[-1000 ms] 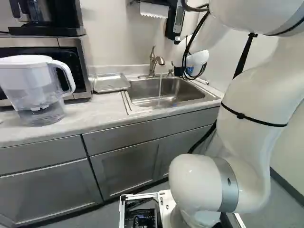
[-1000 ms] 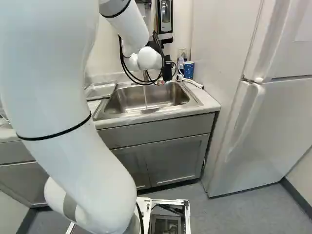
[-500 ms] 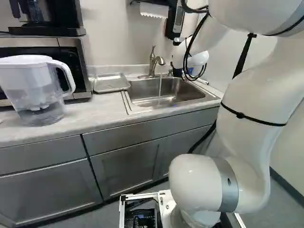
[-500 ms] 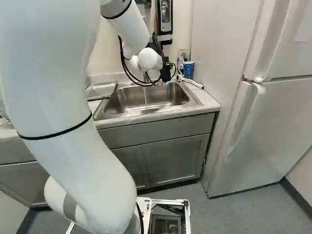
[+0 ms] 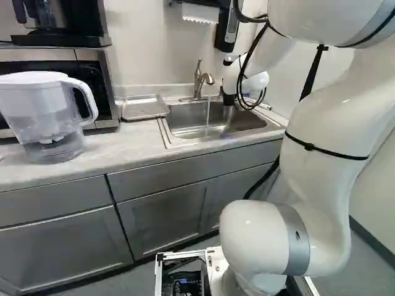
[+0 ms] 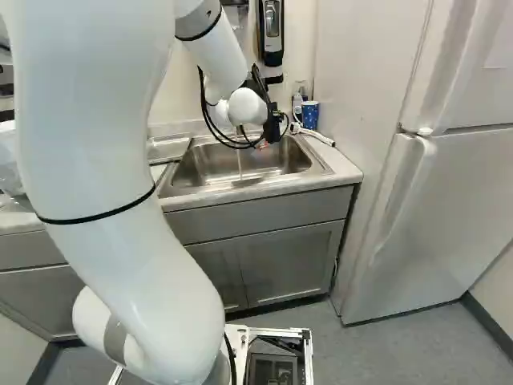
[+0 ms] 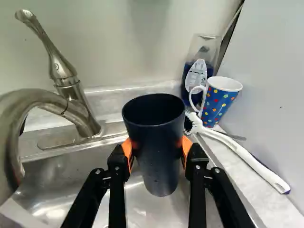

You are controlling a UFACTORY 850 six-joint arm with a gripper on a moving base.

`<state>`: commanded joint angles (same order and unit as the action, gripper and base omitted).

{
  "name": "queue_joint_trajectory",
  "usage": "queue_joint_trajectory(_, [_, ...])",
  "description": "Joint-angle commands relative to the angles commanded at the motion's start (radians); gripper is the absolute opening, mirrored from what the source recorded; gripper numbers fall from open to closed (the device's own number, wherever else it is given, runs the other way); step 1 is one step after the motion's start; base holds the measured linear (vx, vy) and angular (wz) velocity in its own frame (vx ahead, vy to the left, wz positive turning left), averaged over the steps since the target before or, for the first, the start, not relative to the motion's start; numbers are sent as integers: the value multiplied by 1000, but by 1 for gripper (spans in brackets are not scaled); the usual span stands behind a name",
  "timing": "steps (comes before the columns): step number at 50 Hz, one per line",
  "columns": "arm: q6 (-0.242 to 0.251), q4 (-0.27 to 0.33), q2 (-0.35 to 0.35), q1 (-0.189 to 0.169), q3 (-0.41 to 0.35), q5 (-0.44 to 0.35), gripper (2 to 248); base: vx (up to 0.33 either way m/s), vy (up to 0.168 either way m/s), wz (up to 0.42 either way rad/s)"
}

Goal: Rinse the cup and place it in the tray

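In the right base view my gripper point(image 6: 268, 136) hangs over the sink, near its back edge. The wrist view shows the gripper point(image 7: 156, 154) with its orange pads pressed on both sides of a dark blue cup point(image 7: 159, 156). The cup is upright, mouth up, above the basin, beside the faucet point(image 7: 71, 111) and apart from it. Water runs from the faucet point(image 5: 200, 83) into the sink point(image 5: 210, 131). A flat metal tray point(image 5: 144, 107) lies on the counter left of the sink in the left base view.
Beside the sink's corner stand a dotted blue mug point(image 7: 219, 102) and a soap bottle point(image 7: 197, 71), with a white brush point(image 7: 242, 154) lying by them. A water pitcher point(image 5: 46, 117) and microwave point(image 5: 99, 80) are on the counter; a fridge point(image 6: 449, 192) stands right.
The arm has shifted slightly, its wrist moving a little toward the faucet side in the left base view, with the held cup moving along. The base has not moved.
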<state>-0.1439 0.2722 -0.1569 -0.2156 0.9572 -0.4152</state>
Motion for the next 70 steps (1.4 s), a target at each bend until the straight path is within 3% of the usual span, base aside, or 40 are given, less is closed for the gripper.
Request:
queue_joint_trajectory(17, [0, 0, 27, -6, -68, -9, 119, 0, 0, 0])
queue_joint_trajectory(45, [0, 0, 3, 8, -105, -75, 119, 0, 0, 0])
queue_joint_trajectory(70, [0, 0, 60, 24, -198, -148, 119, 0, 0, 0])
